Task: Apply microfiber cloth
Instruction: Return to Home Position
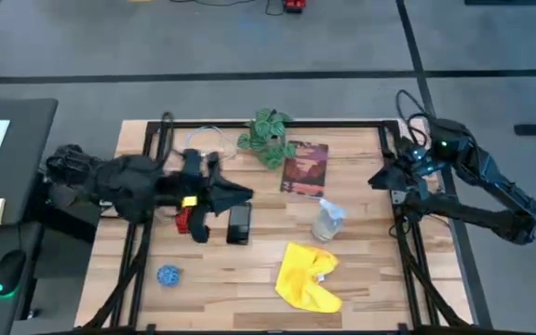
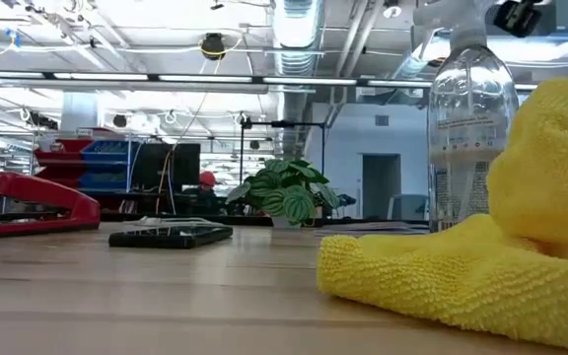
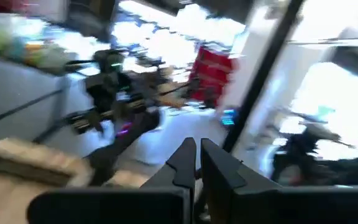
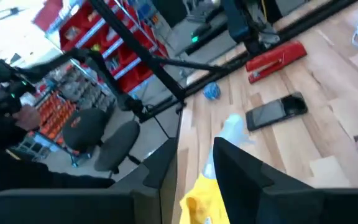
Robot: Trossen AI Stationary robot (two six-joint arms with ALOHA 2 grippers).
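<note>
The microfiber cloth (image 1: 307, 276) lies well apart from the right pincer (image 1: 377, 180).

The microfiber cloth (image 1: 307, 276) lies crumpled on the table (image 1: 240, 284) (spray bottle (image 1: 328, 220) just beside it), apart from the phone (image 1: 238, 223).

We see microfiber cloth (image 2: 481, 266) cut off by low view's right edge; its folds hide spray bottle (image 2: 466, 128) base.
</note>
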